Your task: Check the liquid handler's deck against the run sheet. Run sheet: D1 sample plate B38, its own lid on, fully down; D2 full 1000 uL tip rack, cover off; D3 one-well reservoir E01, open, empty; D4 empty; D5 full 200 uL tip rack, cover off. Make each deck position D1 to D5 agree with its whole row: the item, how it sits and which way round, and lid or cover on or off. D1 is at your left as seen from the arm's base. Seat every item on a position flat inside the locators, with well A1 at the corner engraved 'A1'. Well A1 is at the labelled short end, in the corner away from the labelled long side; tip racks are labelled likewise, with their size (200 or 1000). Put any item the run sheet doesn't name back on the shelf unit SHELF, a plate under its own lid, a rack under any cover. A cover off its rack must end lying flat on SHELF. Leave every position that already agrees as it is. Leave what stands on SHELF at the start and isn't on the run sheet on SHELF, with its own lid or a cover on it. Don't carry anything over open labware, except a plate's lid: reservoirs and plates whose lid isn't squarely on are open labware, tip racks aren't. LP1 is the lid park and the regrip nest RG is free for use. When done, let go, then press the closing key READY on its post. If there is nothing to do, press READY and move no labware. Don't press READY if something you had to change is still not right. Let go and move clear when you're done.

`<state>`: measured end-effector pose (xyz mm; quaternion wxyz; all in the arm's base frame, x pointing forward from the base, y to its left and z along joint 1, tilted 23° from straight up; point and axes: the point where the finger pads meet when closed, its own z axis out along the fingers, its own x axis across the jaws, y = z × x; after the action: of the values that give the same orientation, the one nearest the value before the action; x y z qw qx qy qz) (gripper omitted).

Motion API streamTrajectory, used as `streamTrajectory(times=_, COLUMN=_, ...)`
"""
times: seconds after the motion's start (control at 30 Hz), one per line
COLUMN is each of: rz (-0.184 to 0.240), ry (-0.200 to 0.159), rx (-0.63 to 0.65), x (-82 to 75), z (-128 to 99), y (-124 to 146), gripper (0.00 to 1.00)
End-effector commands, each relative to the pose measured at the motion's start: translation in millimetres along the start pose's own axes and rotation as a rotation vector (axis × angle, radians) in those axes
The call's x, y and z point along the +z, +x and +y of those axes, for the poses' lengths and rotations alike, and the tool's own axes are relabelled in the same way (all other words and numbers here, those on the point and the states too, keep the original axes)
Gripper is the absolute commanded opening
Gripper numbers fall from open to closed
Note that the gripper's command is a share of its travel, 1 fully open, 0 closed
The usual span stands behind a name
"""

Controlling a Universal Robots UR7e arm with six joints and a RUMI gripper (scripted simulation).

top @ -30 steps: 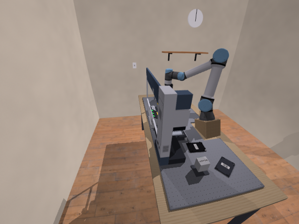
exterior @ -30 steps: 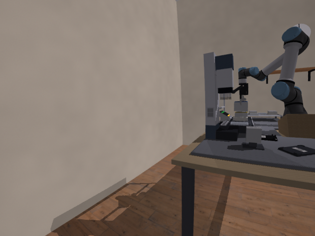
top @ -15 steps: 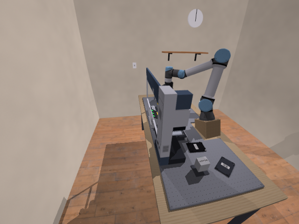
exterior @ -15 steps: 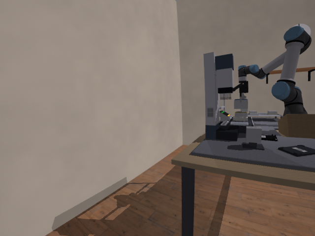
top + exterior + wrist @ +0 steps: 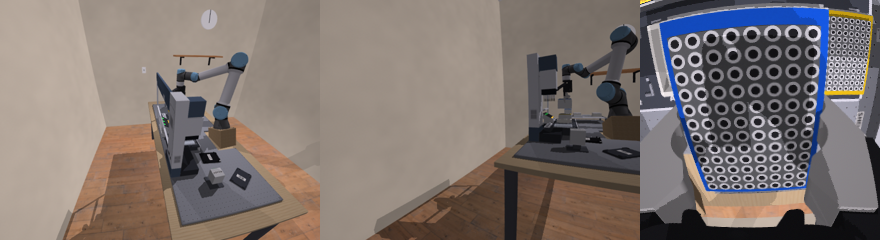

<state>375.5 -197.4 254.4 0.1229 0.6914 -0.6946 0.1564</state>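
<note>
Directly beneath my wrist hangs the blue-framed tip rack [image 5: 747,100]; my gripper [image 5: 752,98] is closed on it, the two grey fingers pressed against its long sides and stopped well short of shut. Its long axis runs straight away from me in the wrist view, so the short ends point fore and aft and the long sides lie under my fingers. Every hole I can see carries a tip, and no cover is on it.

From the exterior view I hold the rack [image 5: 564,103] up off the liquid handler's deck [image 5: 574,123], just beside the pipetting head [image 5: 549,96] and above another item on the deck. Off to the right of my load, lower down, sits a yellow-framed tip rack [image 5: 847,52], near but not touching.

What the next move turns on, I judge, is which short end carries the size label, since A1 must meet the engraved corner. I can't read any label from here, so the rack's orientation is possibly right, possibly reversed.
</note>
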Motion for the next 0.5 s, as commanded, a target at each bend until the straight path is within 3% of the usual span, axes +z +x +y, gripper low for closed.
streamTrajectory(times=0.0, rz=0.003, ry=0.004, rx=0.002, x=-12.1, z=-1.0, y=1.4, gripper=0.00)
streamTrajectory(times=0.47, rz=0.003, ry=0.004, rx=0.002, x=-32.2, z=-0.9, y=1.3, gripper=0.00)
